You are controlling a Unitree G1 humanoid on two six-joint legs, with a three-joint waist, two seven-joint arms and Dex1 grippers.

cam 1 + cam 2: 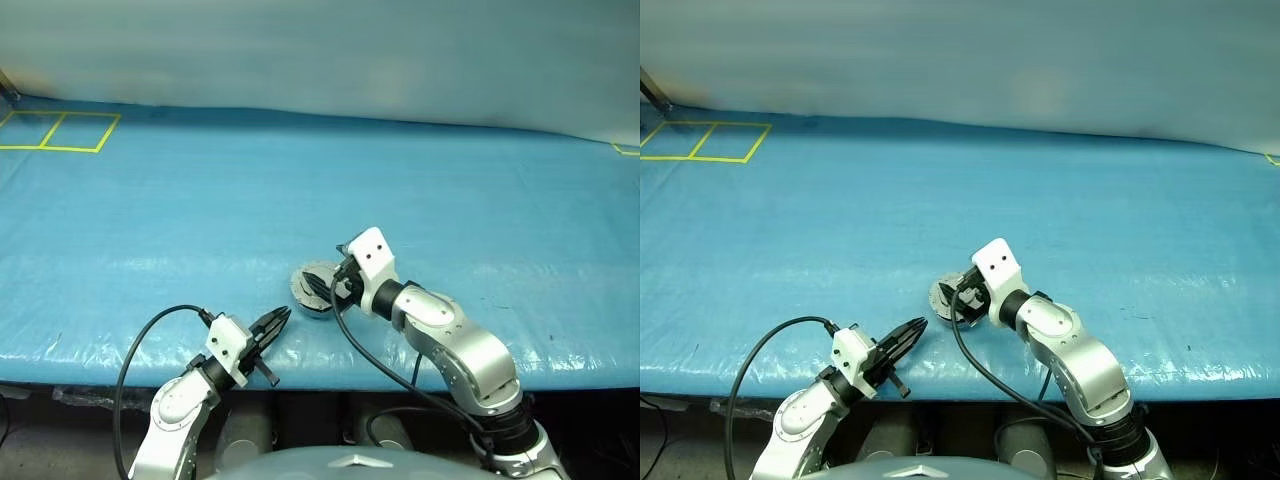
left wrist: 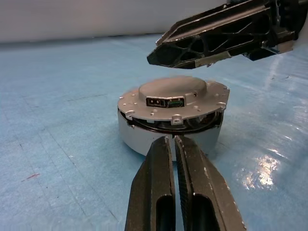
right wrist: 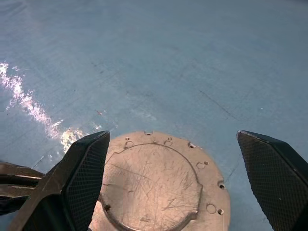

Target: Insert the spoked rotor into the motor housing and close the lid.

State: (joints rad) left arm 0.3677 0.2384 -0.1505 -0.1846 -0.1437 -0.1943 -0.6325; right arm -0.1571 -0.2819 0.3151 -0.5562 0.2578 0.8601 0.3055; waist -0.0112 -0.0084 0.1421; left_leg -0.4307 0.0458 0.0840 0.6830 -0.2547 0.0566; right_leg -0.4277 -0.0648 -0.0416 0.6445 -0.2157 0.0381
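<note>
Motor housing (image 2: 169, 130): squat grey round case resting on the blue-covered counter (image 1: 300, 190), near its front edge, a little below centre in the head views.
Lid (image 2: 174, 98): lying down over the top of the housing, plain face with the raised round centre upward; a dark slit shows between lid rim and housing wall on the side facing the left wrist camera, so it may not be fully seated.
Spoked rotor: a dark rim seems to sit inside that slit, but too little shows to be sure.
Right gripper (image 3: 173, 180): poised directly over the lid, reaching in from the housing's 4 o'clock in the head views; its fingers (image 3: 84, 178) stand wide apart, one to either side of the lid, not touching it as far as the wrist view shows.
Left gripper (image 1: 276, 322): at about 7 o'clock from the housing, just beside it, pointing level at its side wall; its fingers (image 2: 154, 192) are pressed together and carry nothing, their tips close to the wall but apart from it.
Counter markings: yellow tape outline (image 1: 58, 131) at the far 10 o'clock corner, well apart from the work.
</note>
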